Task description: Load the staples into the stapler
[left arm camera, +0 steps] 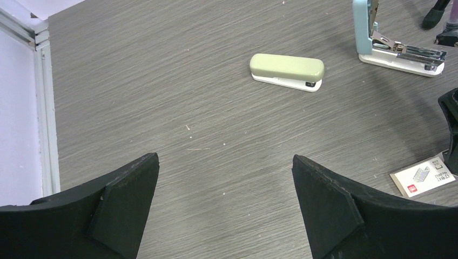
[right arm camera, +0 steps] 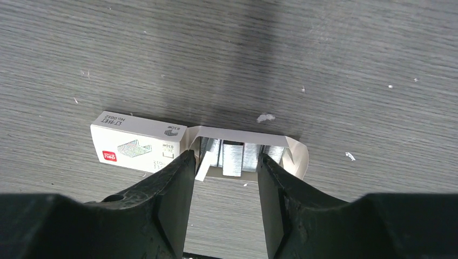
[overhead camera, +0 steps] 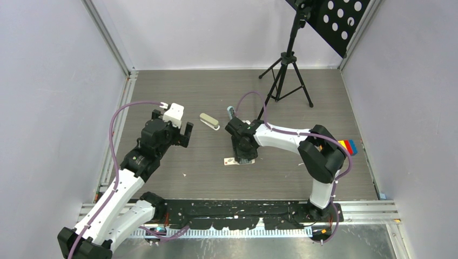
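The grey wood-grain worktop (overhead camera: 178, 91) takes up the middle of the overhead view. A black music stand (overhead camera: 285, 65) on a tripod stands at its upper right. The left arm (overhead camera: 127, 183) reaches up from the lower left, and the right arm (overhead camera: 318, 154) bends in from the right toward the centre. In the left wrist view the left pincer (left arm camera: 225, 159) is spread wide with nothing between its fingers. Above it in that frame lies the green stapler (left arm camera: 286, 67), closed and flat. At the upper right is the blue stapler (left arm camera: 363, 27), with its top swung upright and its metal channel exposed. The staple box (right arm camera: 137, 144) lies on the worktop just left of centre in the right wrist view, its white sleeve showing a red mark. Its inner tray is slid out to the right. The right pincer (right arm camera: 226, 162) is partly spread over that tray, with one finger (right arm camera: 173, 194) at each side. The silvery staple strips (right arm camera: 233, 157) lie in the gap and are not visibly pinched.
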`<state>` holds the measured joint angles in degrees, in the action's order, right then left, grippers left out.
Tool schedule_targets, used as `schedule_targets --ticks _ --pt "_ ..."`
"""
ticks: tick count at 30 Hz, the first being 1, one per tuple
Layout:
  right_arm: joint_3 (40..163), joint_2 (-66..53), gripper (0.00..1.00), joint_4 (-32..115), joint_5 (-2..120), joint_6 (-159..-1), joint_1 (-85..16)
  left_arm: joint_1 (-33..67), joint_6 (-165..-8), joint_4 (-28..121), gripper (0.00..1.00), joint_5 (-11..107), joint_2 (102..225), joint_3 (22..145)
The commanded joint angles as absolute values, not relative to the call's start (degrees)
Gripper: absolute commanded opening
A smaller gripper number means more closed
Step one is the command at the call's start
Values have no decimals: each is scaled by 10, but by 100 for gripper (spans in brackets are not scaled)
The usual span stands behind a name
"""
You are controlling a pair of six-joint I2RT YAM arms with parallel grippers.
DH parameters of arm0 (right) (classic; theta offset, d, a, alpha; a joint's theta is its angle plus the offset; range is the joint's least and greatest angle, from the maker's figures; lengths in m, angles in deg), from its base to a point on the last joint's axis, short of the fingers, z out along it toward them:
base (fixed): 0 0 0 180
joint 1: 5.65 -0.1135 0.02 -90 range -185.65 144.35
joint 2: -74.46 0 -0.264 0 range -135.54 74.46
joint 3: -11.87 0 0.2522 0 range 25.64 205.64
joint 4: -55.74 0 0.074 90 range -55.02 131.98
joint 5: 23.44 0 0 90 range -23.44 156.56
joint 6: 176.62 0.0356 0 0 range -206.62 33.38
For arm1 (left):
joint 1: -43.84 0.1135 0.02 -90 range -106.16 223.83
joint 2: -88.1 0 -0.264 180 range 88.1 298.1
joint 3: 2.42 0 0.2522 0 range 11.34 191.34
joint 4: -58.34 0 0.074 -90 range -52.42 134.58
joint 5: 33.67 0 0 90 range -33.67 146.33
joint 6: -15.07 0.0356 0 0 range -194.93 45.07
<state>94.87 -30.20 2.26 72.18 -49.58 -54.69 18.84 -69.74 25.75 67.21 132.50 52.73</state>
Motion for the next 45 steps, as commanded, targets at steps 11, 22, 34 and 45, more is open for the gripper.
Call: schedule_targets --ticks 11,22,34,45 --pt "980 -232 53 -9 759 -481 -551 191 -691 267 96 661 1321 530" --pt "986 -261 29 9 724 -454 -551 191 -694 267 96 656 1319 530" --pt "998 -300 25 9 710 -456 -551 191 -694 267 96 657 1315 530" --pt "1002 -316 23 10 709 -456 -551 191 -692 267 96 659 1313 530"
